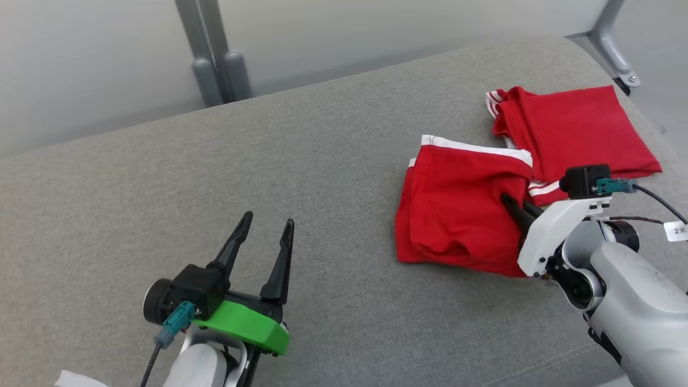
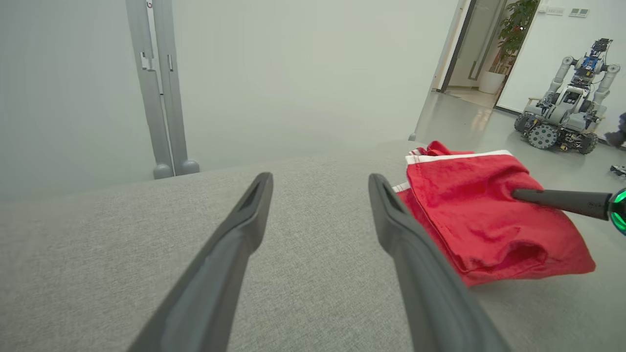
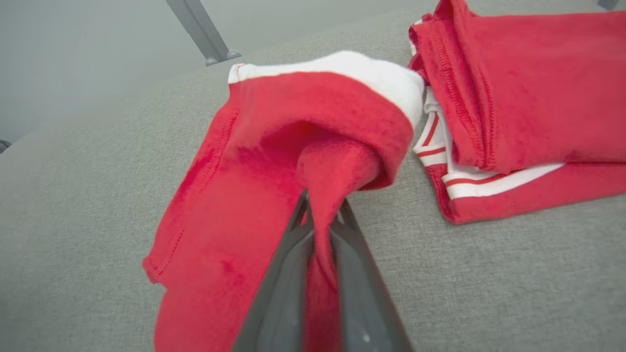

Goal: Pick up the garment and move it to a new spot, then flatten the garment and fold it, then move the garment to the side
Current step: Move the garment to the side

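Red garment point(image 1: 457, 215) pinched in right hand point(image 1: 515, 203); left hand point(image 1: 269, 219) hangs spread wide.

Left hand point(image 1: 269, 217) raised, fingers spread wide, right hand point(image 1: 515, 201) pinched closed

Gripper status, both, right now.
Left gripper: open, holding nothing.
Right gripper: closed, pinching a fold of the nearer red garment.

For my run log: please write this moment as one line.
stage: grasp | right gripper: shut on folded red garment | left gripper: open, empty | second red garment: beside
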`<state>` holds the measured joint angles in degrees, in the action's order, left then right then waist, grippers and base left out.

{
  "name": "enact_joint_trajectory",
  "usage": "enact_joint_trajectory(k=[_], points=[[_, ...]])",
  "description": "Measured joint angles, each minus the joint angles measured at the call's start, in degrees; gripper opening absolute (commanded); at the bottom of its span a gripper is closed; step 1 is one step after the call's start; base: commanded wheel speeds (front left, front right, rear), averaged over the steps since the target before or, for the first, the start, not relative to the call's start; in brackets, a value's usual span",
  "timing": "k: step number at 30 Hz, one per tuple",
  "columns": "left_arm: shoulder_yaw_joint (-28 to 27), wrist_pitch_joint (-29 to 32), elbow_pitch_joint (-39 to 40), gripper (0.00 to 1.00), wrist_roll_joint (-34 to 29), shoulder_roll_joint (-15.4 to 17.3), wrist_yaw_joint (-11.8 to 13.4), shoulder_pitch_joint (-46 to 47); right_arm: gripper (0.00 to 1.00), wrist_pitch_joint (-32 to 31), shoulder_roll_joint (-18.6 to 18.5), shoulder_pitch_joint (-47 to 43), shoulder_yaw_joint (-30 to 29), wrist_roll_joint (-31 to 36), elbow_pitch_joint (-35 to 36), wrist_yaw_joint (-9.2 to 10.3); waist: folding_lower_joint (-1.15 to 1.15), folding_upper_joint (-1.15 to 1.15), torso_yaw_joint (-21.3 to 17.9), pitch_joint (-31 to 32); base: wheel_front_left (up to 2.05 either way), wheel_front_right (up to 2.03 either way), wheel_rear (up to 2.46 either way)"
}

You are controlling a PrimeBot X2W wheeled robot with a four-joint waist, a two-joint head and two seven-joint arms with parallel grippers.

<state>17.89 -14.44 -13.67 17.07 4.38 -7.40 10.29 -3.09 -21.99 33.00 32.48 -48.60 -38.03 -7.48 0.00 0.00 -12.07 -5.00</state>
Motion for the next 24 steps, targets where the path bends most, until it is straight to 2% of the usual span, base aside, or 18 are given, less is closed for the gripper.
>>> enact_joint_trajectory(k=[4,10,15,24], points=[[1.1,0.1,-0.3,1.00,0.0,0.2,0.0,0.7,0.00,0.6,-0.3,-0.3,0.3,-0.8,1.1,0.00,0.00,0.00,-3.8,0.1,0.00,0.00,0.00],[1.7,0.1,-0.5,1.00,0.2,0.4,0.0,1.2,0.00,1.4,-0.8,-0.4,0.6,-1.2,2.0,0.00,0.00,0.00,-7.2,-0.4,0.00,0.00,0.00],[2.1,0.6,-0.3,1.00,0.3,1.0,0.0,1.8,0.00,1.6,-2.1,1.7,1.8,-1.2,3.3,0.00,0.00,0.00,-7.5,-2.0,0.00,0.00,0.00],[2.7,2.8,0.9,1.00,-0.1,2.5,0.0,3.8,0.00,-0.5,-7.9,10.8,6.4,-4.4,6.6,0.00,0.00,0.00,-5.1,-6.9,0.00,0.00,0.00]])
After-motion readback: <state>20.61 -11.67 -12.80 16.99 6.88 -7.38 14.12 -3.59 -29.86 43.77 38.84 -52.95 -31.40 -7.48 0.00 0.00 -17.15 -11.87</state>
